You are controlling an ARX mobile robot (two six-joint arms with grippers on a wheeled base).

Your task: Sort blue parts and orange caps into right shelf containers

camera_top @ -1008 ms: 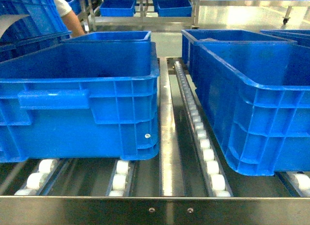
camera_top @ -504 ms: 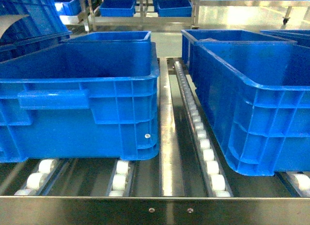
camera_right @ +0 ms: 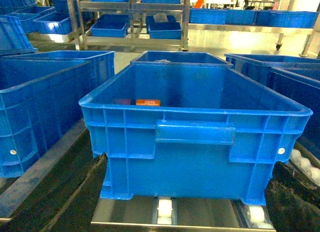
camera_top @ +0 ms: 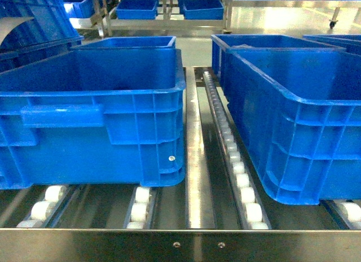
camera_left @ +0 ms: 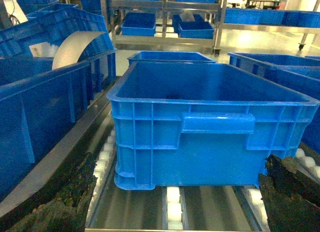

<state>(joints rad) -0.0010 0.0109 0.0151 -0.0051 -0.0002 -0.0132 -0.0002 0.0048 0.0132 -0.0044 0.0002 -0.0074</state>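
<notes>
Two blue crates (camera_top: 113, 109) (camera_top: 293, 121) sit at the shelf's (camera_top: 180, 239) front edge, one holding an orange piece (camera_right: 147, 102); no parts in hand, fingers wide open, sorting seemingly barely begun.

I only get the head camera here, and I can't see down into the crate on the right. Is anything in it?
Observer: Yes. The right wrist camera shows an orange piece lying at the far end inside the right crate.
Operator: And the one on the left?
Observer: The left wrist camera shows only bare blue walls in the left crate; the near wall hides most of its floor.
Operator: Where are the robot's hands?
Observer: Outside your view. The left gripper faces that crate, its dark fingers wide apart at the picture's bottom corners, holding nothing.
</notes>
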